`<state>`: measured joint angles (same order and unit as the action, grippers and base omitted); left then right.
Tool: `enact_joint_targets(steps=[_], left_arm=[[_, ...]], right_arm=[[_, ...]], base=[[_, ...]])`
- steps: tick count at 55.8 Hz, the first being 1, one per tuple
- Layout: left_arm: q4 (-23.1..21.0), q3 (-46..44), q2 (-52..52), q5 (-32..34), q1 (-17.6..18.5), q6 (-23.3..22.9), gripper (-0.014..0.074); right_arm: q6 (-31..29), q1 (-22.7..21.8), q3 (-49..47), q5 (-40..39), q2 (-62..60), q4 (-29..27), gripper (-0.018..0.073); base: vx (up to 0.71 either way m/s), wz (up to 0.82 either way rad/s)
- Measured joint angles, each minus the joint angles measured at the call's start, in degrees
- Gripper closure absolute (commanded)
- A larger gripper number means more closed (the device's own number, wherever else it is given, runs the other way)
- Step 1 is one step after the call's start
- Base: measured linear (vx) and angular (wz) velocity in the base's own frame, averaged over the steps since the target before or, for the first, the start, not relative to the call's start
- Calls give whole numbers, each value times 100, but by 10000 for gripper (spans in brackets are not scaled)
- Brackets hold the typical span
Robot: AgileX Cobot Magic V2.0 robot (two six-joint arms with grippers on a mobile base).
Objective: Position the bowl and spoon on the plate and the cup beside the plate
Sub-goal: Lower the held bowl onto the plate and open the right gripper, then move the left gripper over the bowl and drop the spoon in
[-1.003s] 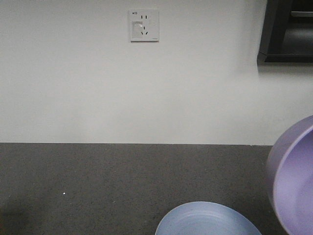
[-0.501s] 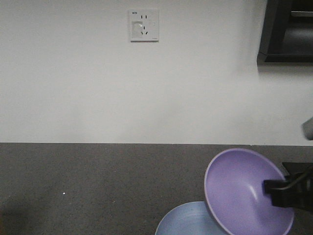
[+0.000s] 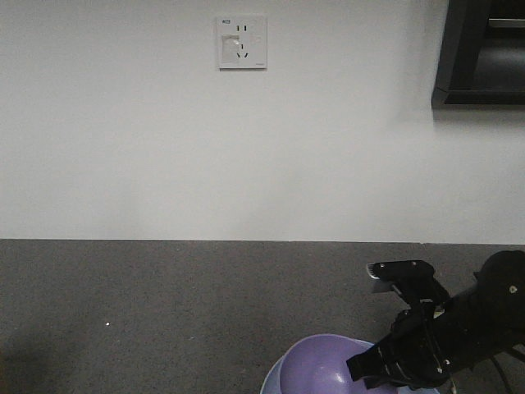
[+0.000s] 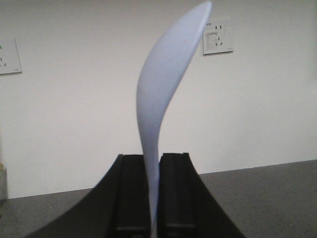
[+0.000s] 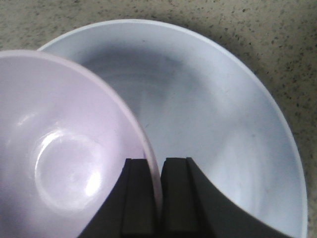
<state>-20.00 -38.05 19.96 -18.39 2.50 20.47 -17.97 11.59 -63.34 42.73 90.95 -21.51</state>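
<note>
My jaws pinch the handle of the spoon (image 4: 154,109), which stands upright between them, its pale blue scoop curving up and to the right. Behind it is a white wall (image 4: 74,124) with a socket (image 4: 218,37) at upper right and a second socket (image 4: 8,57) at the left edge. The dark desk (image 4: 267,198) lies below.

Qty: 1 purple bowl (image 5: 64,163), 1 pale-blue plate (image 5: 223,129), 1 spoon (image 4: 163,99), 2 wall sockets (image 4: 218,37).

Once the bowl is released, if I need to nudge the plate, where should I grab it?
Pinch the pale blue plate by its upturned rim on the bare side away from the lavender bowl, coming from above, one finger inside, one outside. It lies flat, so only the rim gives an edge.
</note>
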Motion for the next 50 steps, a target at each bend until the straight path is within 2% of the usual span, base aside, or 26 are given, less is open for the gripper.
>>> enact_joint_targets(steps=[10,17,33,40,44,50], left_arm=[[0,0,0,-5,0,0,603],[0,0,0,-5,0,0,603],[0,0,0,-5,0,0,603],[0,0,0,-5,0,0,603],[0,0,0,-5,0,0,603],[0,0,0,-5,0,0,603]], right_arm=[[0,0,-7,-304,187,-38,505],[0,0,-9,-351,272,-119,404],[-5,0,-13,-351,354,-171,45],[-5,0,-13,-363,333,-175,-64],[-5,0,-13,-369,219,-125,-92],[-5,0,-13,-369,-72,65,-85]], base=[[0,0],[0,0],[0,0],[0,0],[0,0],[0,0]])
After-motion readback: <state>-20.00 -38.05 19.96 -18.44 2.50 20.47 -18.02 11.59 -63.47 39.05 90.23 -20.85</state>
